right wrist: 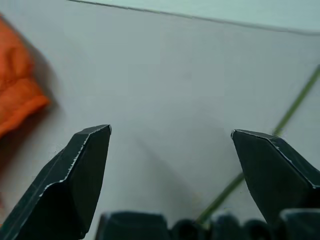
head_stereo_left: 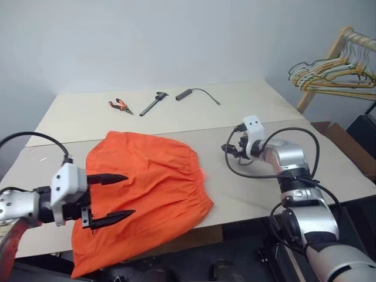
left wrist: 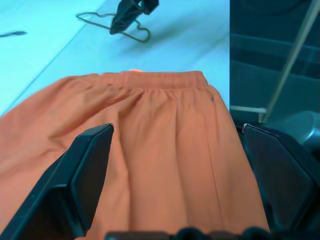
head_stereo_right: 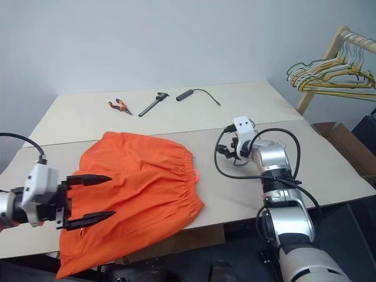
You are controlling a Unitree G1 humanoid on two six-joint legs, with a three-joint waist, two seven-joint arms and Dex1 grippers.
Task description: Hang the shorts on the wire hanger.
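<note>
The orange shorts (head_stereo_left: 154, 187) lie spread flat on the table (head_stereo_left: 247, 197), waistband towards the right, one edge hanging over the front edge. My left gripper (head_stereo_left: 129, 195) hovers over their left part, open, with nothing between its fingers. My right gripper (head_stereo_left: 230, 150) is over bare table just right of the waistband. In the right wrist view its fingers (right wrist: 85, 165) stand wide open and empty. A thin olive-green wire (right wrist: 291, 106) crosses the table beside them; I cannot tell whether it is the wire hanger.
At the table's back lie orange-handled pliers (head_stereo_left: 120, 106), a black tool (head_stereo_left: 154, 103) and a black cable with a cylindrical end (head_stereo_left: 187, 94). A bunch of yellow and grey hangers (head_stereo_left: 332, 73) hangs on a wooden rack at the right. A cardboard box (head_stereo_left: 346, 144) stands below it.
</note>
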